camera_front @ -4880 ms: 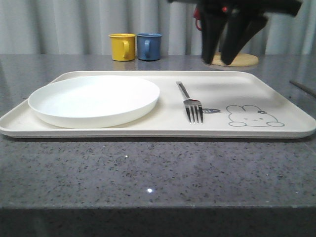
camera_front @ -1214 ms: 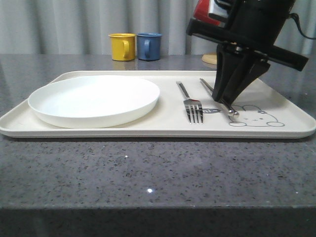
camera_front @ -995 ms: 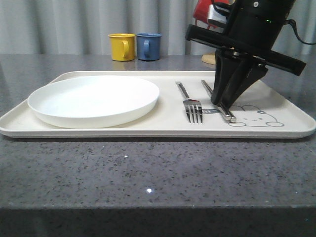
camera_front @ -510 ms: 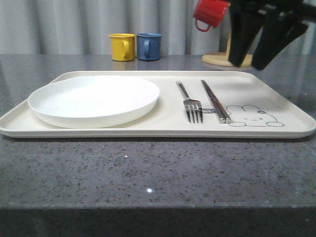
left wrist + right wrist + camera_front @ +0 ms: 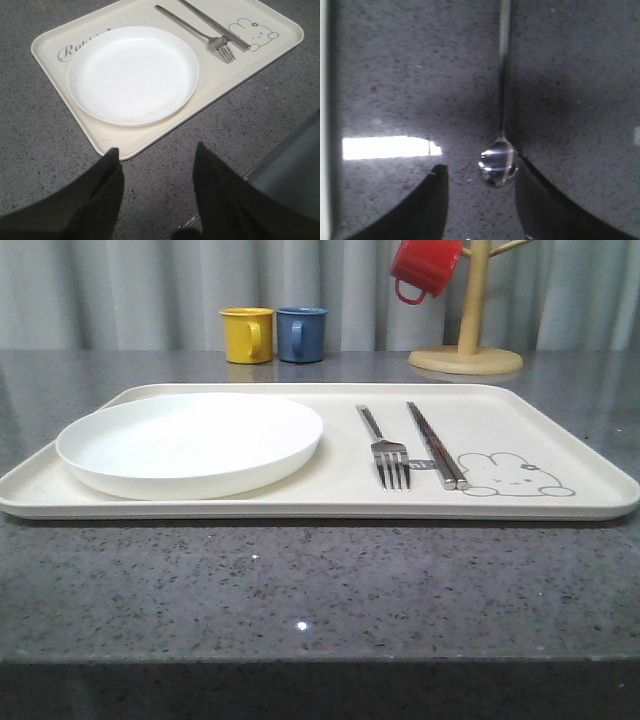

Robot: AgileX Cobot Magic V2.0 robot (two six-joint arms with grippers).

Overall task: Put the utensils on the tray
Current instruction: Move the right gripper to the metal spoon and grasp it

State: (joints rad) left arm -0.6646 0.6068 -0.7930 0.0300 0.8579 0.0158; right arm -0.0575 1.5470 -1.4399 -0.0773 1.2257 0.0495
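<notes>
on the cream rectangular tray (image 5: pixel 560 430), the silver fork (image 5: pixel 385 445) and chopsticks (image 5: pixel 435 445) lie placed; beside it, the half-open right gripper (image 5: pixel 480 200) moves well above the silver oval-bowled spoon (image 5: pixel 497 162), ungrasped.

Silver fork (image 5: pixel 384 445) and chopsticks (image 5: pixel 433 443) lie flat, side by side, on the cream bunny-printed tray (image 5: pixel 560 450); the shiny spoon (image 5: pixel 499 131) lies on the grey speckled surface (image 5: pixel 420 75)
</notes>
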